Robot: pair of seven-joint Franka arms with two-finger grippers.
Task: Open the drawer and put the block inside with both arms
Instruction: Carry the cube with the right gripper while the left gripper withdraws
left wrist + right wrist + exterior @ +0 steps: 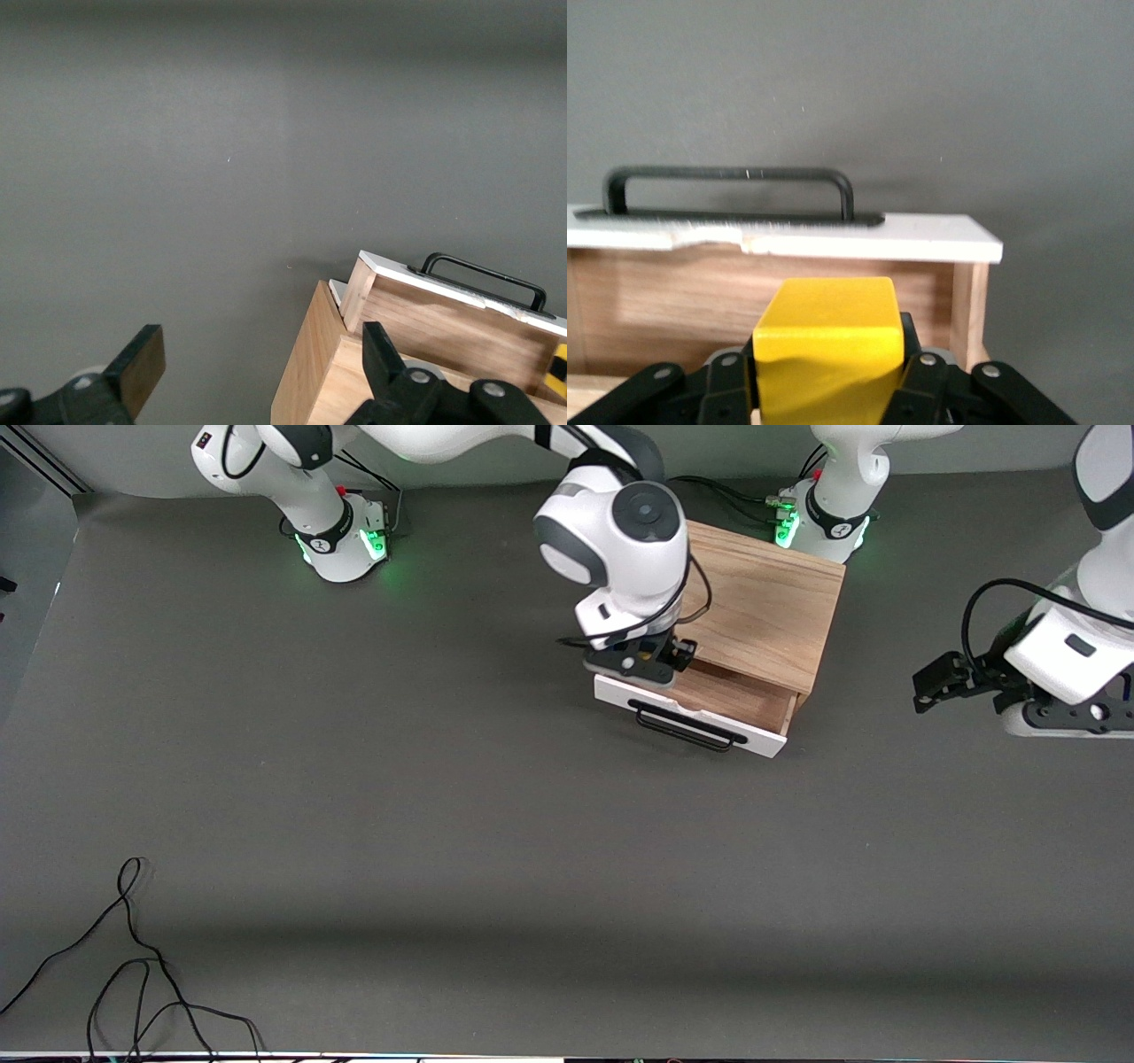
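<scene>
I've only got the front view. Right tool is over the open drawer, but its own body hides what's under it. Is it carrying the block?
Observer: Yes. In the right wrist view the right tool is shut on the yellow block.
Operator: Above the drawer cavity, or over the front panel?
Observer: Over the cavity; the wood interior of the drawer lies below the block, with the black handle past the white front.
Operator: Left tool?
Observer: The left tool is open and empty beside the cabinet, toward the left arm's end of the table, waiting.

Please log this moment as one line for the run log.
drawer: open | right tool: shut on yellow block, over drawer | left tool: open, waiting beside cabinet
</scene>
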